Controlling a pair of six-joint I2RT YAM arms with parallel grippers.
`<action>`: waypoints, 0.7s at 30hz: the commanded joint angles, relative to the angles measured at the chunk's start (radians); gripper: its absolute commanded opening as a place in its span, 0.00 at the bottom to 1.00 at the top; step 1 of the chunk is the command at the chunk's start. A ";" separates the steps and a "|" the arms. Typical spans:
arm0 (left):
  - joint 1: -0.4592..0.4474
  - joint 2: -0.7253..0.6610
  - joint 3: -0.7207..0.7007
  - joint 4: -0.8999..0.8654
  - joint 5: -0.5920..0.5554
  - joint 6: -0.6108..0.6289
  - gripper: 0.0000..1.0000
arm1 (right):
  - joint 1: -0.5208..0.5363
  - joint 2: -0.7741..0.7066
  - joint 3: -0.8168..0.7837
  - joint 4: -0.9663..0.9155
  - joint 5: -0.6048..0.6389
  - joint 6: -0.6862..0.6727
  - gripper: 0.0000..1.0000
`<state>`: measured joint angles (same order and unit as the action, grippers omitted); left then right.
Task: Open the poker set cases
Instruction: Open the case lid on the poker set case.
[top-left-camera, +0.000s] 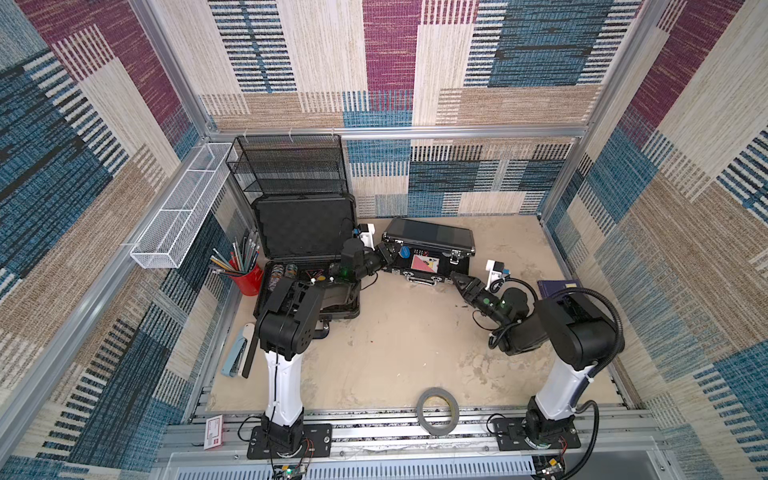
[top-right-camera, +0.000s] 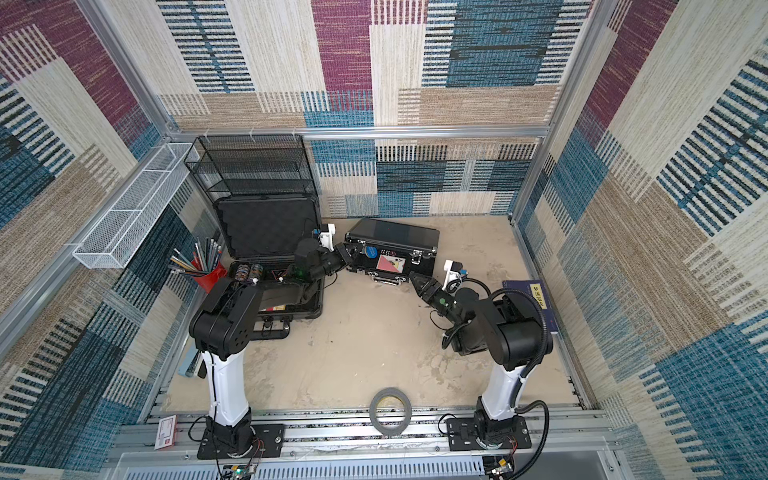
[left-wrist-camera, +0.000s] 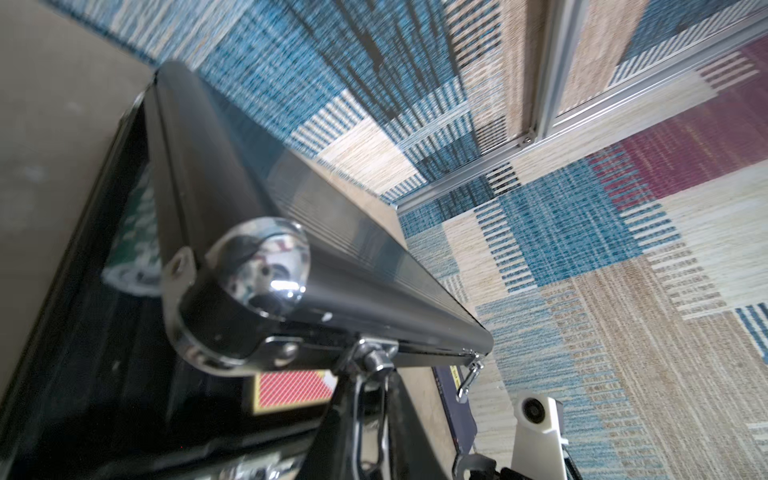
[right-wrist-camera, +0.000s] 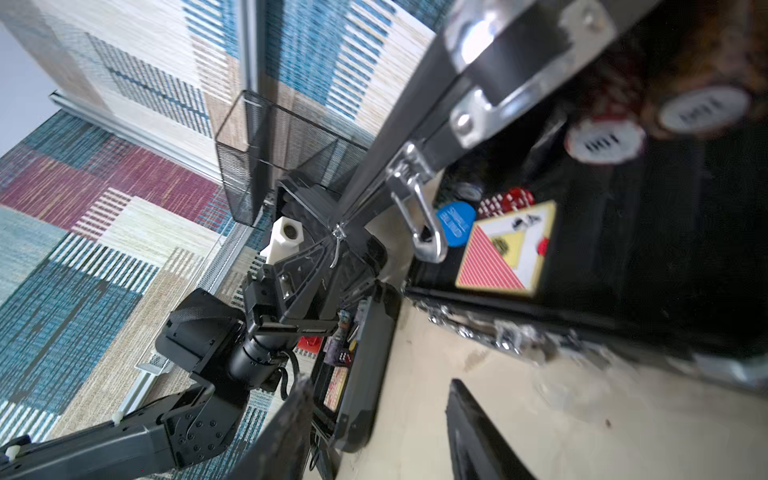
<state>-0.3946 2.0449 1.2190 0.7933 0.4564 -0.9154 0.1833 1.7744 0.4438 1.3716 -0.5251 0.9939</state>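
Beige desk (top-left-camera: 395, 353) in a top view: black case (top-left-camera: 305, 232) open at left, slim black case (top-left-camera: 432, 239) beside it, lid part-raised. Left wrist — left end effector (left-wrist-camera: 368, 386) clamped on that lid. Right wrist — right end effector (right-wrist-camera: 380, 386) apart, empty.

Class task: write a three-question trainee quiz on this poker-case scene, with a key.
1. True or false: the left case is open.
2. Which gripper grips the slim case's lid? A left, B right, C neither.
3. What colour is the cup holding pencils?
Key: 1 true. 2 A: the left gripper pinches its left latch; the right gripper is open and empty. 3 red.
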 joint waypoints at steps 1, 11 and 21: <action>-0.003 0.025 0.106 -0.056 0.070 0.079 0.18 | -0.001 -0.062 0.056 -0.172 -0.017 -0.149 0.54; -0.003 0.238 0.538 -0.298 0.150 0.164 0.18 | -0.001 -0.084 0.422 -1.049 0.124 -0.705 0.56; -0.001 0.437 0.950 -0.550 0.162 0.267 0.21 | 0.016 0.121 0.724 -1.453 0.249 -1.115 0.57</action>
<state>-0.3943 2.4416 2.1014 0.3962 0.5892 -0.7155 0.1886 1.8469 1.1099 0.0772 -0.3580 0.0410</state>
